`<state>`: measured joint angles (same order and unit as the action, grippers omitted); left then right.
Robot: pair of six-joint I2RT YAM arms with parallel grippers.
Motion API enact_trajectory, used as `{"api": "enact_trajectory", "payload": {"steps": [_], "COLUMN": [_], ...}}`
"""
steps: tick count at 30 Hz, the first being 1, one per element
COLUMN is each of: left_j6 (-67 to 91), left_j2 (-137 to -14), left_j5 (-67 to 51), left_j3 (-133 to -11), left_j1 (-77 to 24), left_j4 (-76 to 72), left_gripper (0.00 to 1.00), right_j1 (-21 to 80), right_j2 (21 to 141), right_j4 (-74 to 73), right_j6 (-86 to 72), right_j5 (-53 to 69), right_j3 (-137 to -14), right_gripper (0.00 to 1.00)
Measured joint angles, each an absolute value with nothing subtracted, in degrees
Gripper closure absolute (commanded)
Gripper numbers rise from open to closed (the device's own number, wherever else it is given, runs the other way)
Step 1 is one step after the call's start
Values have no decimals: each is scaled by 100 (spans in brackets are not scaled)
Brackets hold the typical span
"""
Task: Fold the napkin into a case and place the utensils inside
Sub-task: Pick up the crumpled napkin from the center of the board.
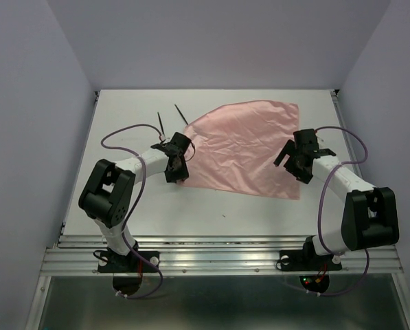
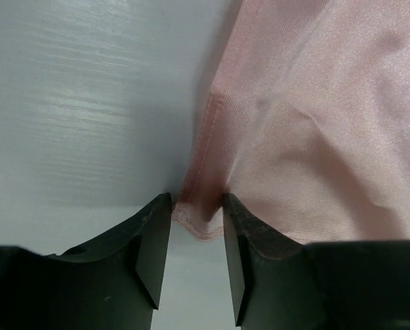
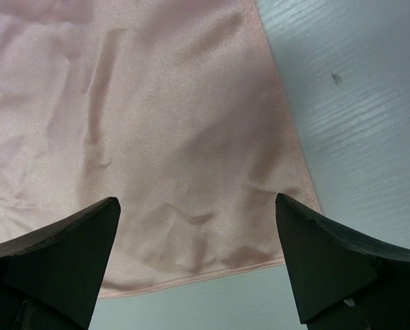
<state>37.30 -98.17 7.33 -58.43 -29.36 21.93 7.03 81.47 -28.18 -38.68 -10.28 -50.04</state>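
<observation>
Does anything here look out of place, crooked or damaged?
Nothing looks damaged or spilled. The napkin lies askew on the table, wrinkled and not yet folded. Its near left corner is bunched between the fingers of the left gripper. The right gripper is open above it.

A white desk (image 1: 259, 213) fills the middle of the top view, its surface showing a faint wood-grain texture in the wrist views. Pale lavender walls close it in on three sides: a back wall (image 1: 218, 41), a left wall (image 1: 26, 137) and a right wall (image 1: 397, 103). Along the near edge runs a ribbed aluminium rail (image 1: 218, 260), and below it sits a dark glassy panel (image 1: 218, 302). Lighting is soft and even, with mild shadows.
</observation>
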Motion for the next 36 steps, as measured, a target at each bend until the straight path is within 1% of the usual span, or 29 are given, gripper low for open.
{"api": "enact_trajectory", "payload": {"steps": [2, 3, 6, 7, 10, 11, 13, 23, 27, 29, 36], "left_j6": [3785, 3804, 3876, 3909, 3946, 3946, 3942, 3767, 3750, 3750, 3750], "left_j2": [-9889, -9931, -9977, -9977, -9977, -9974, -9968, -9754, -9730, -9730, -9730], "left_j5": [799, 851, 915, 930, 945, 950, 952, 1039, 1057, 1055, 1048], "left_j3": [-5922, -5968, -6012, -6012, -6020, -6029, -6031, -6031, -6031, -6031, -6031], "left_j1": [-2982, -3013, -3068, -3079, -3081, -3081, -3081, -3006, -2982, -2969, -2961], "left_j4": [2224, 2235, 2215, 2215, 2224, 2235, 2244, 2392, 2392, 2388, 2386], "left_gripper": [69, 80, 98, 100, 100, 100, 100, 100, 100, 100, 100], "right_j1": [703, 703, 703, 703, 703, 703, 703, 703, 703, 703, 703], "right_j2": [8145, 8141, 8123, 8123, 8125, 8130, 8145, 8147, 8147, 8147, 8147], "right_j4": [-2812, -2805, -2803, -2805, -2827, -2851, -2871, -3240, -3343, -3496, -3813], "right_j6": [-3844, -3861, -3909, -3942, -4036, -4082, -4125, -4359, -4493, -4626, -4880], "right_j5": [-1035, -1044, -1024, -1000, -913, -875, -849, -832, -836, -862, -945], "right_j3": [-5004, -5002, -4998, -4998, -4998, -4998, -4982, -4663, -4606, -4558, -4353], "right_gripper": [0, 0, 2, 5, 13, 17, 20, 21, 20, 17, 17]}}
